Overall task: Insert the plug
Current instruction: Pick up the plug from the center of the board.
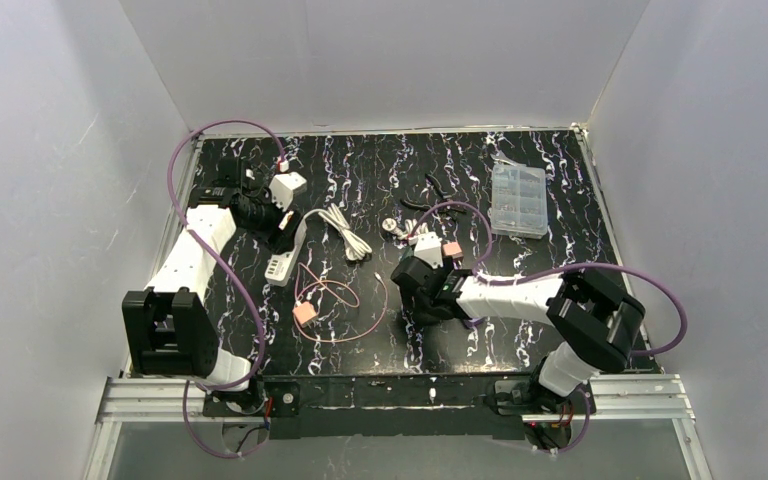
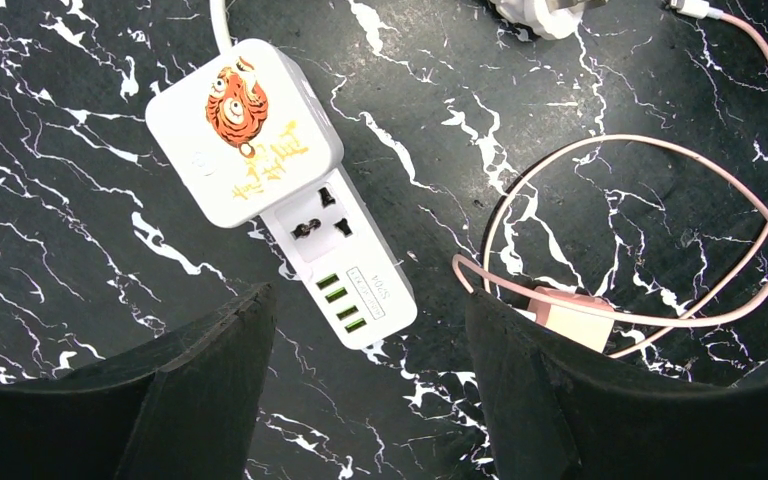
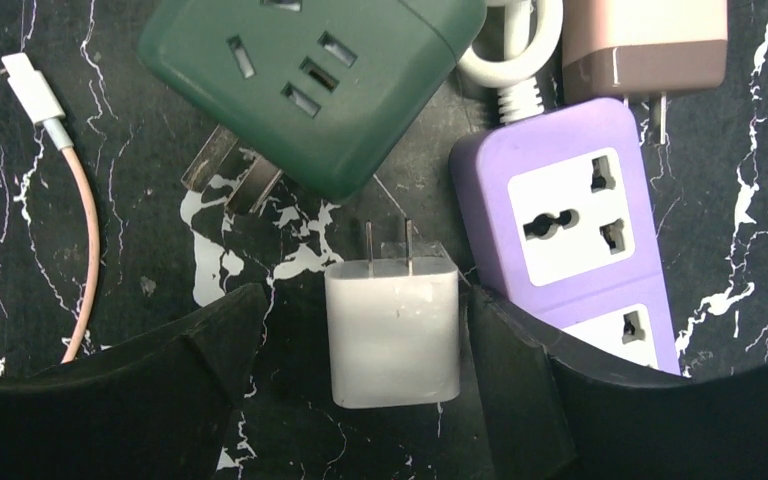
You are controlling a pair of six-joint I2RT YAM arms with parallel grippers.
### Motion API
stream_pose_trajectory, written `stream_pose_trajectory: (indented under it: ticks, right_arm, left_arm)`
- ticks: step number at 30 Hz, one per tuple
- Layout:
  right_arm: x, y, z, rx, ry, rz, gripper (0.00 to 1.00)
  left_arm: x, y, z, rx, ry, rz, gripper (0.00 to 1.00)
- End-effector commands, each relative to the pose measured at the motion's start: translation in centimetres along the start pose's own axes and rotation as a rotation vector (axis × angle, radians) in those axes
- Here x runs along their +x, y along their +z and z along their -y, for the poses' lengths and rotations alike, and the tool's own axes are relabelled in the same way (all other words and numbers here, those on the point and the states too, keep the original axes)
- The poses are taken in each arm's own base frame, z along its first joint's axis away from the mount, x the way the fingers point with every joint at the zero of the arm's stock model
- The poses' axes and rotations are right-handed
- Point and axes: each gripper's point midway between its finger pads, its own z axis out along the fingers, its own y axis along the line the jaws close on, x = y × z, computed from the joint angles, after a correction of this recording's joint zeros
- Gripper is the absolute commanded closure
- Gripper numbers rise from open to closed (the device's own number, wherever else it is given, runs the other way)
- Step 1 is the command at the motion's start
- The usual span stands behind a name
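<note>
Where right gripper [image 3: 365, 300] stands spread, white charger plug [image 3: 392, 335] lies flat between its jaws, prongs pointing away, purple power strip [image 3: 570, 230] just beside; left gripper [image 2: 370, 298] spread above white power strip [image 2: 325, 225].

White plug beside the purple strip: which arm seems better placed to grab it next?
Right, probably. The right gripper has its open jaws either side of the white plug, with the purple strip right next to it. The left gripper hangs open over a different white power strip.

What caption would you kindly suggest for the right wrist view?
Open right claw straddles a white charger beside a purple power strip and green adapter.
</note>
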Motion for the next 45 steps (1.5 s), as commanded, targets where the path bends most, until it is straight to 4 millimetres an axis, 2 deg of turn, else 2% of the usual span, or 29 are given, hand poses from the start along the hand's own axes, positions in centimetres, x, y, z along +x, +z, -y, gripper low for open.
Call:
stream_pose_trajectory:
  ticks: [1, 4, 7, 15, 18, 21, 23, 28, 32, 36, 39, 43, 45]
  right_arm:
    - [0.8, 0.9, 0.5, 0.01, -0.007, -0.038, 0.14]
    - [0.5, 0.9, 0.1, -0.013, 0.017, -0.03, 0.14]
    - [0.2, 1.0, -0.1, -0.014, 0.025, -0.029, 0.18]
    - [-0.2, 1.3, -0.1, 0.008, 0.014, -0.028, 0.41]
    - [-0.4, 0.7, 0.4, 0.014, 0.001, -0.025, 0.52]
    - [-2.1, -0.7, 0.5, -0.017, -0.011, 0.026, 0.66]
    - [-4.5, -2.2, 0.1, -0.061, -0.03, 0.086, 0.73]
    - [-12.9, -7.5, -2.4, -0.296, -0.01, 0.175, 0.8]
    - [-18.3, -12.3, -5.1, -0.597, -0.025, 0.222, 0.82]
    - [-21.3, -16.1, -7.5, -0.901, -0.052, 0.255, 0.82]
    - [-22.8, -18.6, -8.8, -1.138, -0.038, 0.253, 0.8]
    - [-23.3, -22.7, -10.7, -1.428, -0.06, 0.244, 0.76]
    - [-23.5, -23.8, -11.4, -1.522, -0.069, 0.231, 0.76]
  left_arm:
    - [0.1, -0.6, 0.1, -0.008, 0.003, 0.017, 0.32]
    - [0.0, -0.7, 0.1, -0.01, 0.01, 0.018, 0.32]
    - [-0.2, -0.9, 0.0, -0.014, 0.01, 0.024, 0.32]
    - [-0.5, -1.2, 0.1, -0.015, 0.012, 0.04, 0.32]
    - [-1.0, -1.5, 0.2, -0.013, 0.018, 0.056, 0.32]
    - [-2.0, -2.0, 0.4, 0.0, 0.03, 0.091, 0.32]
    - [-3.1, -2.6, 1.0, 0.032, 0.037, 0.13, 0.31]
    - [-6.4, -4.9, 3.0, 0.119, 0.123, 0.275, 0.27]
    - [-9.8, -8.1, 5.4, 0.161, 0.339, 0.477, 0.26]
    - [-11.7, -11.4, 8.0, 0.125, 0.672, 0.62, 0.22]
    - [-11.8, -13.6, 10.3, 0.106, 0.879, 0.651, 0.21]
    - [-9.6, -14.3, 14.0, 0.085, 1.17, 0.669, 0.2]
    - [-8.4, -14.1, 15.7, 0.077, 1.306, 0.688, 0.18]
